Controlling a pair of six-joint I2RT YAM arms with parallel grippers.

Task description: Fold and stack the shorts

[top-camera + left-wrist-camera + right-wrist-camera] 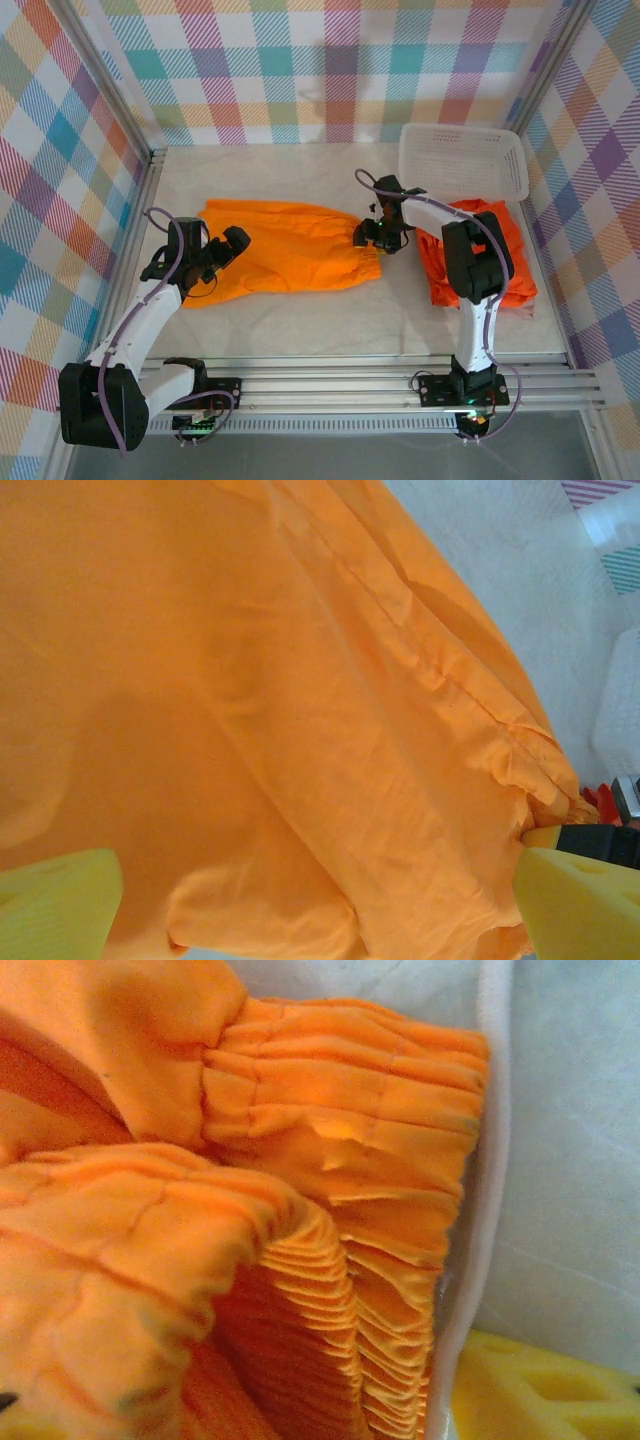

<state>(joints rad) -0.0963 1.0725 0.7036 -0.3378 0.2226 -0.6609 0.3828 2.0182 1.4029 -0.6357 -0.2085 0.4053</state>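
Across the middle of the table (300, 320), one orange pair of shorts (290, 255) lies spread flat, ready for folding. Over its leg end the left end effector (225, 255) hangs with jaws wide and empty, placed to take that hem. At the gathered waistband (340, 1130) sits the right end effector (368, 236); whether it grips yet I cannot tell. Rightward, a heap of orange shorts (515, 268) probably forms the stack; beyond stands the white lattice basket (465, 160).

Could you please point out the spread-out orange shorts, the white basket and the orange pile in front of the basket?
spread-out orange shorts (290, 245), top view, middle of the cloth.
white basket (460, 160), top view, its lattice floor.
orange pile (522, 278), top view, right-hand part of the cloth.
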